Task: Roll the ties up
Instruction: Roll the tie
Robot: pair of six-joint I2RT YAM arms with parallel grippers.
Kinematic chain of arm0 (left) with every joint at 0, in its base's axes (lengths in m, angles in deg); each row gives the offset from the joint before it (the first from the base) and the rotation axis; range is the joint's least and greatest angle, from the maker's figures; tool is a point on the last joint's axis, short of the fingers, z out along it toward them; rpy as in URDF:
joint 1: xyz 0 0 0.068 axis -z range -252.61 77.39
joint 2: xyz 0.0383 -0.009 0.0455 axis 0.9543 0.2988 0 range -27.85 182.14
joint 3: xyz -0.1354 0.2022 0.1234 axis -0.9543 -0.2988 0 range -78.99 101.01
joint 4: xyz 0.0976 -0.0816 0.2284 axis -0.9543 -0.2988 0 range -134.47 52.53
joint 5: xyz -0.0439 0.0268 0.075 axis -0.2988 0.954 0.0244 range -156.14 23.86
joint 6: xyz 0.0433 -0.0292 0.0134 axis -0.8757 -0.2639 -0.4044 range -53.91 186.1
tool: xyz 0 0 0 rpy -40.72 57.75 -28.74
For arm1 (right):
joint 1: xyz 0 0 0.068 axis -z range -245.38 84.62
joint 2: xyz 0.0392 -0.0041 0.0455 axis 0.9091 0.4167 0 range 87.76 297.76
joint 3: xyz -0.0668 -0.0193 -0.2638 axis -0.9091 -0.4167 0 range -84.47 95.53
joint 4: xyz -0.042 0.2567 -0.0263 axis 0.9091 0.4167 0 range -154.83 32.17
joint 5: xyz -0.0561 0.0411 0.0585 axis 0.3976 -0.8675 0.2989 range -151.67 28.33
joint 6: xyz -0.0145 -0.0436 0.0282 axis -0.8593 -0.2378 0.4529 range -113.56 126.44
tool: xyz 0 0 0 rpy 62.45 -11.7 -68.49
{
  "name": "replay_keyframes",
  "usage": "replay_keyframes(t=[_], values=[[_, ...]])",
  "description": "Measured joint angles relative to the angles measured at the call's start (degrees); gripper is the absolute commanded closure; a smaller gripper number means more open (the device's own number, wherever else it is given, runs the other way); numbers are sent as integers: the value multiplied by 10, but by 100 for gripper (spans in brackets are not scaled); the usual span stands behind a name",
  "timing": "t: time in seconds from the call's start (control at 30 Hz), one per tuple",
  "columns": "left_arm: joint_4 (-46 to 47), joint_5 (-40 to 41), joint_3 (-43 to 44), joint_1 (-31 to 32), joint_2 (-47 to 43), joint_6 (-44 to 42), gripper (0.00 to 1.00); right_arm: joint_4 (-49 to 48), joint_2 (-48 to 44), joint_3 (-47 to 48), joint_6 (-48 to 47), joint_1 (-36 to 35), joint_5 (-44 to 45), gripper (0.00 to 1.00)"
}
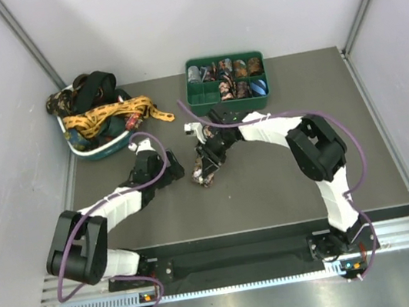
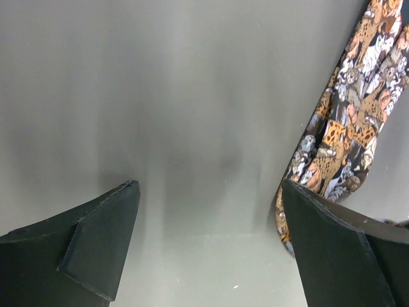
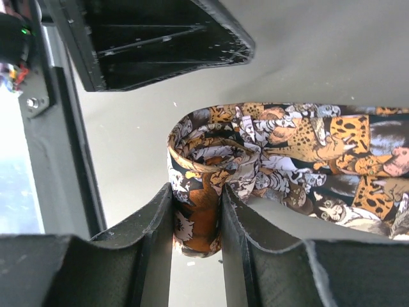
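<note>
I am viewing the animal-print tie (image 1: 205,167) lying near the middle of the grey table mat (image 1: 271,182), between the two arms. In the right wrist view the tie (image 3: 300,147) is showing leopards and other cats in orange, black and grey. One end is curling into a loose, partly wound coil, and the rest is running flat off to the right of that view.

The right gripper (image 3: 196,220) is clenching that coiled end. Its two fingers (image 3: 150,230) are pressing on either side of the fabric, with only the thickness of the roll between them. From above, the patterned fabric is showing at this gripper's fingertips.

The left gripper (image 2: 211,211) is standing released, jaws spread wide over bare mat and holding nothing. Its wrist view is showing the flat length of the tie (image 2: 348,121) running up along the right edge, just beside one finger (image 2: 339,256). I cannot tell whether the two are touching. From above, the left gripper (image 1: 171,166) is sitting just left of the tie.

Only the top view is showing the far edge. There, a green compartment tray (image 1: 258,101) is holding rolled ties (image 1: 227,72), and a teal tub (image 1: 102,148) at the far left is holding loose ties, among them a gold-yellow tie (image 1: 105,116) and a black tie (image 1: 96,83).
</note>
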Motion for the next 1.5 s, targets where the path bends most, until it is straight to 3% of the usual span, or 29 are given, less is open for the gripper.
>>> replay_keyframes(t=[0.47,0.83,1.13,1.27,1.5], values=[[8,-45,-17,0,-25,-35,2,-37,38,7,83,36,-80,91],[146,-166,-130,0,-132,-128,3,-97,48,0,135,47,-82,91],[211,-251,-130,16,-99,-236,6,-116,67,1,158,56,-92,91],[212,-288,-106,32,-49,-289,1,-120,72,1,163,58,-95,91],[207,-278,-36,73,14,-353,1,-121,75,5,172,58,-96,91]])
